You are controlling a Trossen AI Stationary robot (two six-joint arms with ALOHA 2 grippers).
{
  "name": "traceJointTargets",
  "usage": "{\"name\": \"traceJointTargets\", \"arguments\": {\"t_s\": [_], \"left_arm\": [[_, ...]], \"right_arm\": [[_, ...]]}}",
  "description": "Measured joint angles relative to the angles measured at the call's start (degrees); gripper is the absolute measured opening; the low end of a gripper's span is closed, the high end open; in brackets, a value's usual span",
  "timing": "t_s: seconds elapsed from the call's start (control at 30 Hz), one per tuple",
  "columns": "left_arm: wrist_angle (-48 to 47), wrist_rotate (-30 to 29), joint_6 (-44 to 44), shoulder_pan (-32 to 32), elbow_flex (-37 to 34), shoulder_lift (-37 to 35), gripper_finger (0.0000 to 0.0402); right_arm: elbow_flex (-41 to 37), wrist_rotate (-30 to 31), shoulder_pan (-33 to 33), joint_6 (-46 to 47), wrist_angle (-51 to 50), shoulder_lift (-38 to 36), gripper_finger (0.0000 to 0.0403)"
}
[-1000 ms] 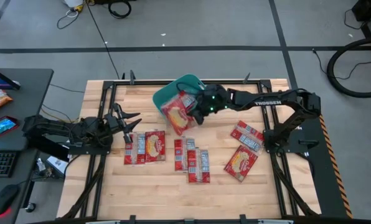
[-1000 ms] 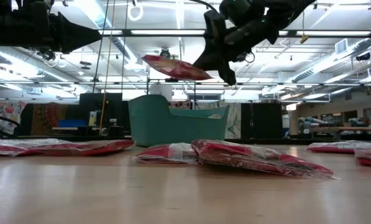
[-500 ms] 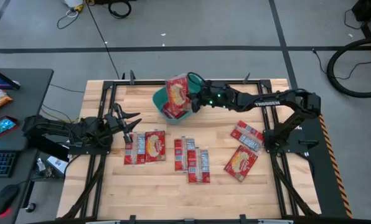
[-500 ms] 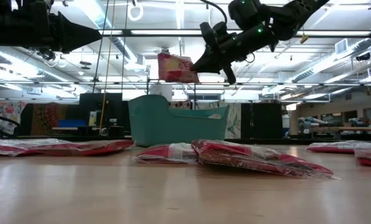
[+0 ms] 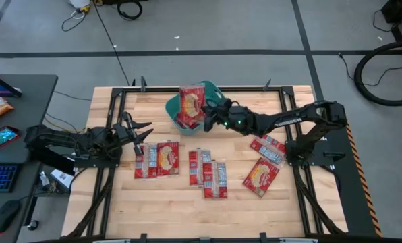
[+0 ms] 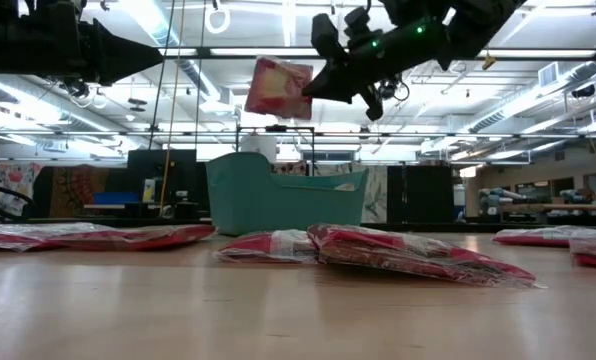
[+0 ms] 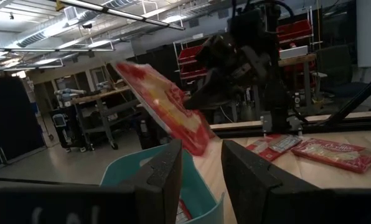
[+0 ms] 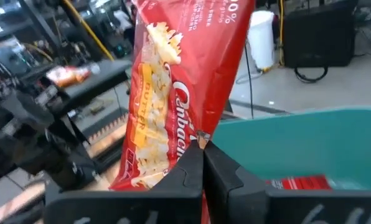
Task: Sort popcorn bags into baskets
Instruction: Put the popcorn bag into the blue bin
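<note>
My right gripper (image 5: 208, 115) (image 6: 323, 78) is shut on one red popcorn bag (image 5: 191, 102) (image 6: 278, 88), high over the teal basket (image 5: 181, 111) (image 6: 283, 195). The left wrist view shows that bag (image 7: 167, 106) above the basket (image 7: 201, 196). In the right wrist view, another red packet (image 8: 297, 182) lies inside the basket (image 8: 304, 140). Several more bags lie flat on the table (image 5: 157, 160) (image 5: 208, 173) (image 5: 262, 177) (image 5: 268, 147). My left gripper (image 5: 146, 131) (image 7: 201, 180) waits open near the left edge. My right gripper pinches the popcorn bag between its two fingers at the bag's edge (image 8: 201, 138), on the side toward the table's right. The fingers (image 6: 318, 85) come nearly level from the right. The bag is lifted clear above the basket, tilted, its free part sticking out to the left.
The basket stands near the far edge of the wooden table (image 5: 120, 196), inside a black frame rail (image 5: 113, 108). Loose bags fill the table's middle and right. A desk with a keyboard and phone (image 5: 2, 138) stands beyond the left edge.
My right gripper has carried the bag up and toward the far edge, over the basket, and has turned at the wrist. The bag, which lay nearly flat below the fingers, now stands tilted more on edge and higher above the basket.
</note>
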Motion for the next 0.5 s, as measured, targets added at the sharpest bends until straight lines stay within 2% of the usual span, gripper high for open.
{"name": "traceJointTargets", "arguments": {"t_s": [0.3,0.5], "left_arm": [[0.0,0.0,-0.1,0.0,0.0,0.0,0.0119],[-0.2,0.0,-0.1,0.0,0.0,0.0,0.0119]], "right_arm": [[0.2,3.2,1.0,-0.6,15.5,10.8,0.0004],[0.2,7.4,0.4,-1.4,18.1,14.6,0.0004]]}}
